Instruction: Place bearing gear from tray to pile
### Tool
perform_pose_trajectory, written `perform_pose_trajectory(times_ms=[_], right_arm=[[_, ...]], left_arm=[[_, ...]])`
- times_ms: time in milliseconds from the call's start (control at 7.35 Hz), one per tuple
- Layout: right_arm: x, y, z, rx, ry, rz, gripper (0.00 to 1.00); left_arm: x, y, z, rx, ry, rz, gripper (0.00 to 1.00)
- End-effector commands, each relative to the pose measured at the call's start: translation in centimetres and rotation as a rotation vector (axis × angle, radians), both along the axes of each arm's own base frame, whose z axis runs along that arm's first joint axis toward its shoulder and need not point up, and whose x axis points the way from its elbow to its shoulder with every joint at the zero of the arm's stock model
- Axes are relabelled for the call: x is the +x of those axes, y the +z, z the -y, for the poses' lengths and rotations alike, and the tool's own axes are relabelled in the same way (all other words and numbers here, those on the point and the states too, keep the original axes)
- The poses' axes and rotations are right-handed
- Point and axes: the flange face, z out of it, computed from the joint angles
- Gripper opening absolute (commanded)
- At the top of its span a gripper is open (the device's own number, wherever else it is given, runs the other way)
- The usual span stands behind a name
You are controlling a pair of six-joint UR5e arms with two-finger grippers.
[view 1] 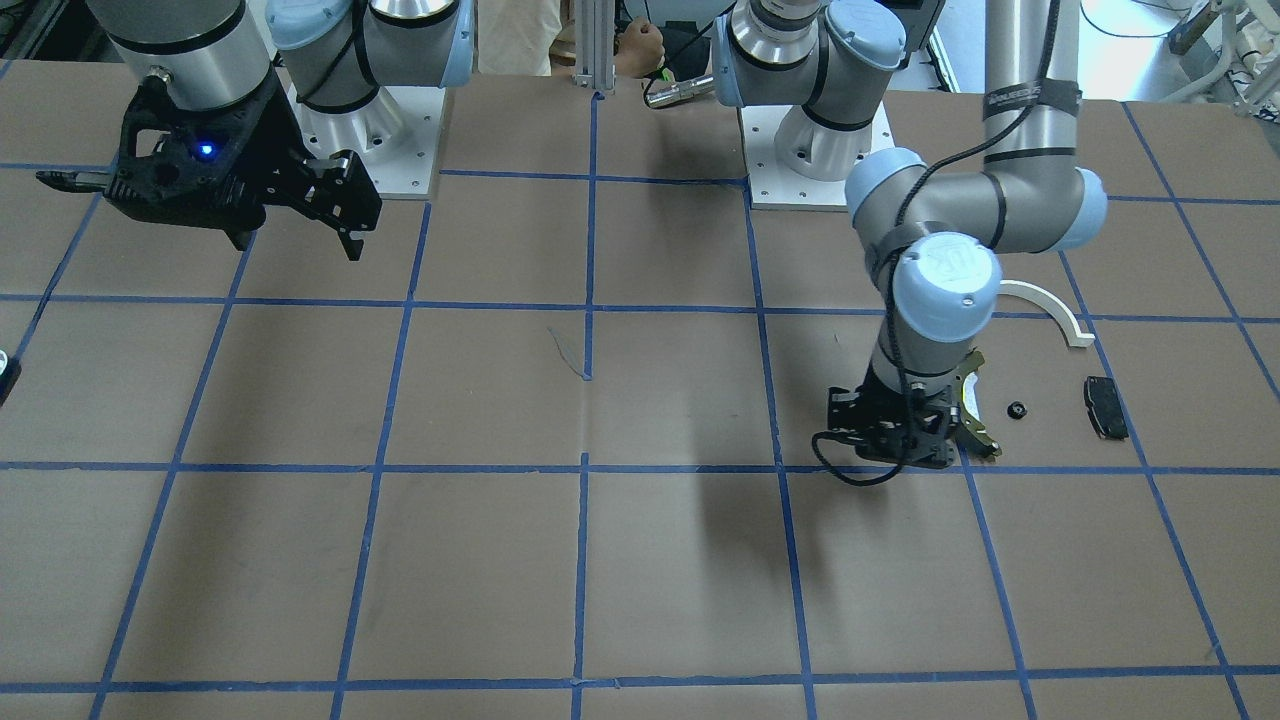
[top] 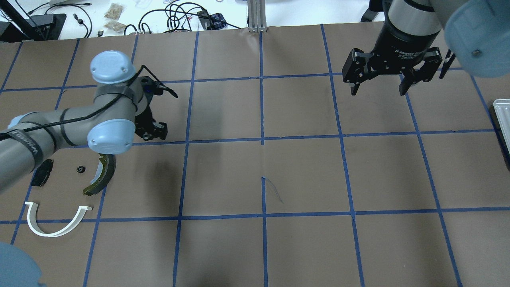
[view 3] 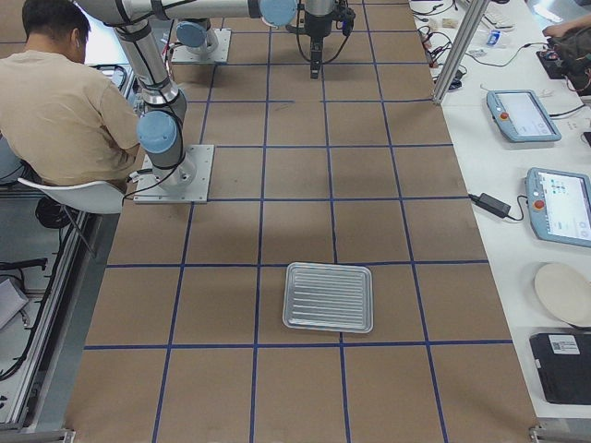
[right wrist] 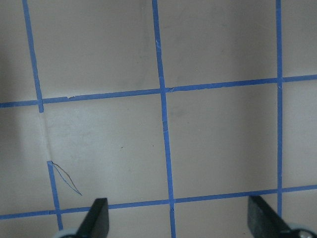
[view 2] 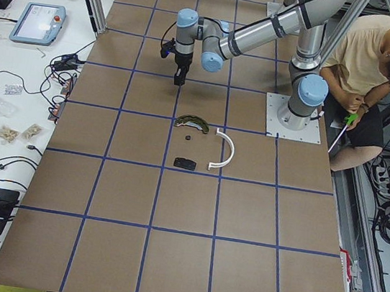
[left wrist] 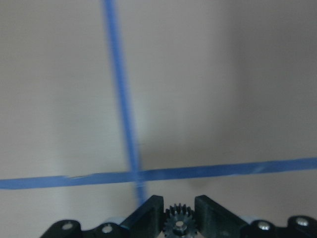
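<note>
Clamping bearing gear (left wrist: 179, 224) in left gripper (left wrist: 179, 209) near brake shoe (top: 102, 174) | right gripper (top: 377, 84) jaws apart, raised above table (top: 303, 171)

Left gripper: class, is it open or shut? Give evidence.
Shut on the bearing gear: in the wrist view the left gripper has both fingers pressed against the toothed gear.
</note>
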Motion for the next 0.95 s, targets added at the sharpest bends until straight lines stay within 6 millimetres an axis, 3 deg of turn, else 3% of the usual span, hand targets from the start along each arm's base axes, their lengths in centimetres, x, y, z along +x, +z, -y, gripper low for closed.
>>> perform_pose_trajectory(times_ms=[0, 136, 272, 544, 680, 816], right_arm=[[0.0, 0.2, 0.2, -0.008, 0.014, -0.008, 1.00], [0.0, 0.3, 0.2, -0.008, 0.016, -0.009, 1.00], [0.0, 0.2, 0.1, -0.006, 0.014, -0.008, 1.00], [-0.1, 0.2, 0.2, -0.008, 0.014, -0.011, 1.00], [-0.1, 0.2, 0.2, -0.008, 0.014, -0.011, 1.00], [-0.1, 0.2, 0.2, -0.008, 0.014, -0.011, 1.00]], left_arm=[[12.9, -0.5, -0.7, 0.065, -0.019, 0.012, 0.00], [16.2, -1.4, -1.6, 0.080, 0.017, -0.002, 0.00], [17.6, -1.9, -1.9, 0.087, 0.038, -0.012, 0.00], [18.6, -2.3, -2.3, 0.102, 0.046, -0.008, 0.00], [21.8, -1.5, -3.6, 0.092, 0.092, -0.007, 0.00], [22.9, -2.6, -3.8, 0.106, 0.109, -0.021, 0.00]])
